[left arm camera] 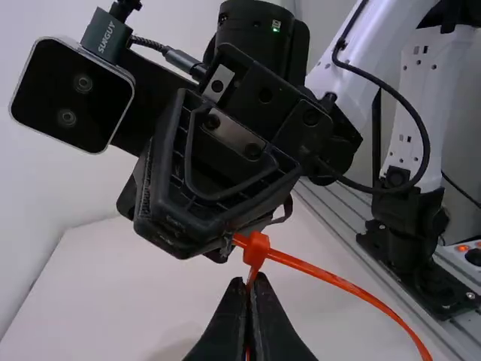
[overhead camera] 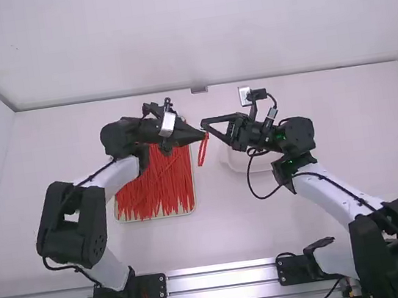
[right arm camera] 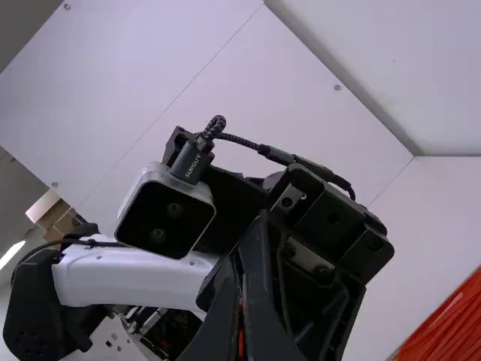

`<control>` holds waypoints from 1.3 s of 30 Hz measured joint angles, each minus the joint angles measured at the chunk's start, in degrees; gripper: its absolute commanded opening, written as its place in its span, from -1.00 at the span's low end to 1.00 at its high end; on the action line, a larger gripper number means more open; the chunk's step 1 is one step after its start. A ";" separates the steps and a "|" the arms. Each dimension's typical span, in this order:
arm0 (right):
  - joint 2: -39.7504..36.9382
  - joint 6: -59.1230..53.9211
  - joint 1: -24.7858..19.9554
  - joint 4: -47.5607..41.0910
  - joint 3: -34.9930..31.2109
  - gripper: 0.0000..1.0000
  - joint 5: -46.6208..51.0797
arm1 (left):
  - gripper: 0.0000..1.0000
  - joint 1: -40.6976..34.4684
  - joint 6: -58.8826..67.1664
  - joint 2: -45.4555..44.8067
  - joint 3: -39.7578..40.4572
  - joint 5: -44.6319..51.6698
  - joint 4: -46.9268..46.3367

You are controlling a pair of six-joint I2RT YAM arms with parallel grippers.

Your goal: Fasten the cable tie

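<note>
Meeting tip to tip above the table [overhead camera: 326, 101], beside the tray [overhead camera: 156, 216] of ties [overhead camera: 152, 181], the left gripper [overhead camera: 198, 134] and right gripper [overhead camera: 208, 126] share one red tie [overhead camera: 203, 152] hanging between them. Seen from the left wrist, that arm's fingers [left arm camera: 263, 304] are clamped on the tie [left arm camera: 316, 271], whose head sits at the right gripper's tips. Seen from the right wrist, its own fingers [right arm camera: 259, 316] pinch a sliver of the tie [right arm camera: 240, 335].

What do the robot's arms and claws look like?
The left arm and the right arm both have white links and black joints. Each ends in a black two-finger claw, the left claw and the right claw, with narrow pointed tips. A boxy black camera with a braided cable sits on the right wrist. A thin black wire loops beside that arm.
</note>
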 measured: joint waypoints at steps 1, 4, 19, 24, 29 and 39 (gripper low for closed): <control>0.02 -0.02 0.00 0.00 0.00 -1.00 0.00 | -0.97 0.00 -0.15 0.00 0.00 -0.02 -0.02; 0.02 -0.02 0.00 0.02 0.00 -1.00 0.04 | -0.97 -0.02 -0.52 0.00 0.00 -0.02 0.00; 0.66 4.90 -3.50 6.58 0.00 -1.00 -2.91 | -0.97 -2.08 1.73 -0.83 -4.74 -3.74 0.22; 0.66 6.10 -3.87 6.95 0.00 -1.00 -3.80 | -0.97 -2.84 4.24 -0.85 -7.85 -4.17 0.22; 0.66 6.91 -3.87 6.62 1.05 -1.00 -5.62 | -0.97 -3.04 6.60 -0.85 -11.08 -4.17 0.28; 0.66 7.04 -3.87 2.99 7.65 -1.00 -8.52 | -0.97 -3.06 9.70 -0.85 -16.28 -4.17 0.46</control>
